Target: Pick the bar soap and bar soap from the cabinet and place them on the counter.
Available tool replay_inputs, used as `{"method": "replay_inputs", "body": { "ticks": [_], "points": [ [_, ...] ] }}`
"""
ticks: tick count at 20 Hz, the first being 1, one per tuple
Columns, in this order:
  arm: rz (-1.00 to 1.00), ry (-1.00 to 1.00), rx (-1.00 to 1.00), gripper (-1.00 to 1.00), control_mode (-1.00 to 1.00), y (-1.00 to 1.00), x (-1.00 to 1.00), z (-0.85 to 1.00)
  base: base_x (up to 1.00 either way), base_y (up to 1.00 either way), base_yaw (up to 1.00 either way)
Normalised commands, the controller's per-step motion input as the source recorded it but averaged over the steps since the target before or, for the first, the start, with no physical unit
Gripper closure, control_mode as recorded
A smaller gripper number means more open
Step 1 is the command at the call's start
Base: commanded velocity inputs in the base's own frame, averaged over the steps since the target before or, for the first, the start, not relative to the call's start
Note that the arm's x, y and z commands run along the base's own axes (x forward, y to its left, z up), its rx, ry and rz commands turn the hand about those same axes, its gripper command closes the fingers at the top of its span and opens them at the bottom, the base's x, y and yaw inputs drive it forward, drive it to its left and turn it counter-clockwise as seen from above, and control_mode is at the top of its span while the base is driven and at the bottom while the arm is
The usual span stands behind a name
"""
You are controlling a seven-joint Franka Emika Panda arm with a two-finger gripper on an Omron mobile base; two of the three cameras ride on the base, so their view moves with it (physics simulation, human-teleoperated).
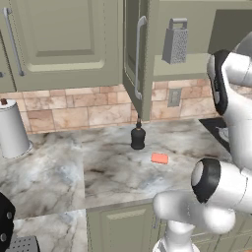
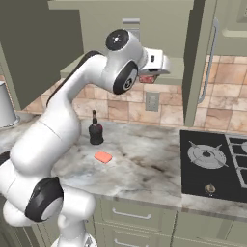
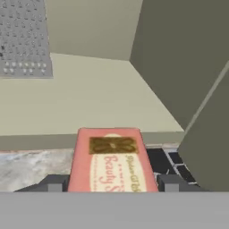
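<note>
My gripper [image 2: 150, 76] hangs just in front of the open cabinet's shelf [image 3: 89, 94], shut on a pink bar soap [image 3: 112, 161] with a gold emblem and lettering on its face. In the hand view the bar fills the gap between the two fingertips [image 3: 54, 183]. From the right base view the same bar soap [image 2: 148, 79] shows as a dark red block under the hand. The other bar soap [image 1: 159, 158], flat and salmon-orange, lies on the marbled counter [image 1: 74, 167]; it also shows as the orange bar soap [image 2: 103, 157] left of the arm.
A steel grater [image 1: 175, 42] stands on the cabinet shelf left of the hand. The open cabinet door [image 1: 139, 59] juts out over a black bottle [image 1: 138, 137]. A black stove top [image 2: 217, 164] lies to the right, and a paper towel roll stands at far left.
</note>
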Motion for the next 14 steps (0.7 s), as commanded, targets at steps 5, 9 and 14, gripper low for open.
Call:
{"method": "replay_inputs", "body": {
  "ticks": [5, 9, 14],
  "points": [
    [0.01, -0.11, -0.07, 1.0, -1.0, 0.4, -0.98, -0.25, 0.0, 0.0, 0.0],
    [0.02, -0.06, -0.06, 1.0, -1.0, 0.38, -0.77, -0.32, 0.0, 0.0, 0.0],
    [0.02, 0.0, -0.02, 1.0, -1.0, 0.3, -0.27, -0.36, 0.0, 0.0, 0.0]
  ]
}}
